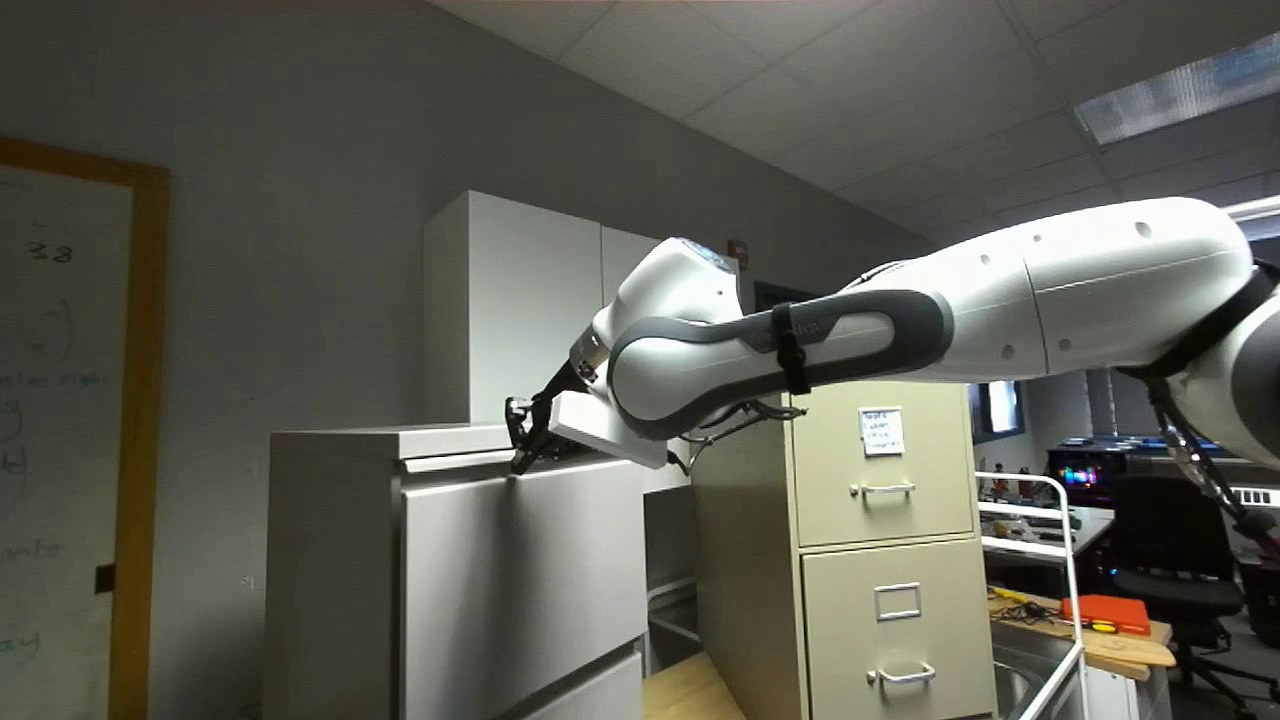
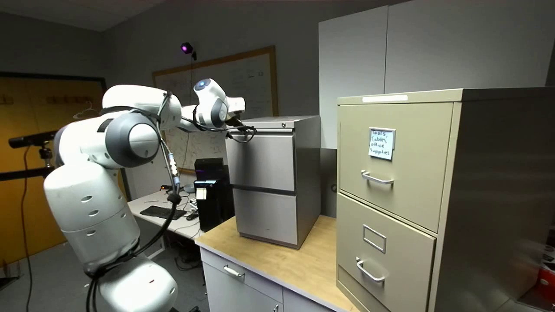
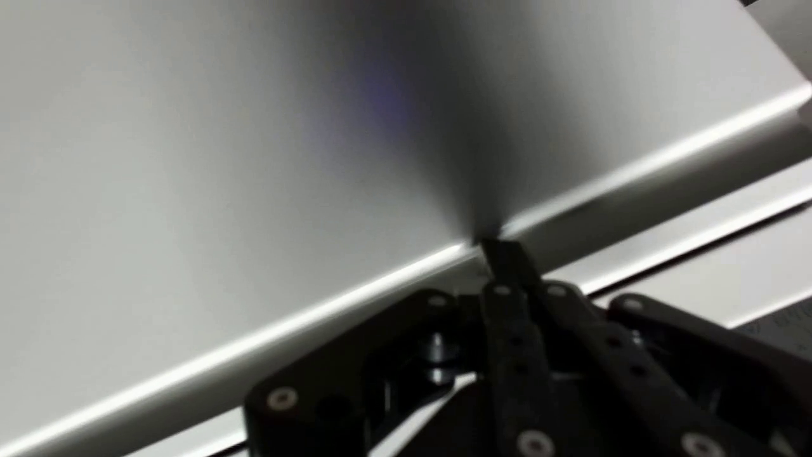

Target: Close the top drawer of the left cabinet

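The left cabinet [image 1: 330, 560] is light-grey metal with a flat top, and it also shows in an exterior view [image 2: 308, 182] on a wooden counter. Its top drawer [image 1: 570, 570] is the uppermost plain front, also seen in an exterior view [image 2: 264, 162] and filling much of the wrist view [image 3: 222, 190]. The front looks nearly in line with the cabinet, with a grey recess above its top edge. My gripper [image 1: 516, 464] is shut with nothing between its fingers. In the wrist view its fingertips [image 3: 498, 244] meet the drawer's top edge. Cables partly hide the gripper in an exterior view.
A beige filing cabinet [image 2: 394, 208] with metal handles stands beside the left cabinet. A white two-door cupboard [image 1: 530, 290] is behind. The wooden counter [image 2: 269, 260] carries the left cabinet. A desk [image 2: 151, 203] with a computer is farther back.
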`<control>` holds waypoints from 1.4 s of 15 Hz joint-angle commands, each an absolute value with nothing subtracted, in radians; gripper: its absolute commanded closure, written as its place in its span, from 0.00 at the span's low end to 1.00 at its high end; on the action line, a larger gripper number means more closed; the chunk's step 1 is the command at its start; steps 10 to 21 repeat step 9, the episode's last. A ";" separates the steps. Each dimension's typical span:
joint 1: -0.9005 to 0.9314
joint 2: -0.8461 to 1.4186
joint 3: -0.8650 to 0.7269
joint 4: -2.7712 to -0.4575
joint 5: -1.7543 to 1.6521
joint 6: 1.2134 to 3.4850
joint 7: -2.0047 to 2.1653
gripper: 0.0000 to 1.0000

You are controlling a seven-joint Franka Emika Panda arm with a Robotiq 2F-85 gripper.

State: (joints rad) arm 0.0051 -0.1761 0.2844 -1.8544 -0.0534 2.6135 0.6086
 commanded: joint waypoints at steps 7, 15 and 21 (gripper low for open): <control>0.077 -0.043 0.198 -1.649 0.046 2.489 0.484 1.00; 0.079 -0.045 0.190 -1.653 0.047 2.478 0.481 1.00; 0.079 -0.045 0.190 -1.653 0.047 2.478 0.481 1.00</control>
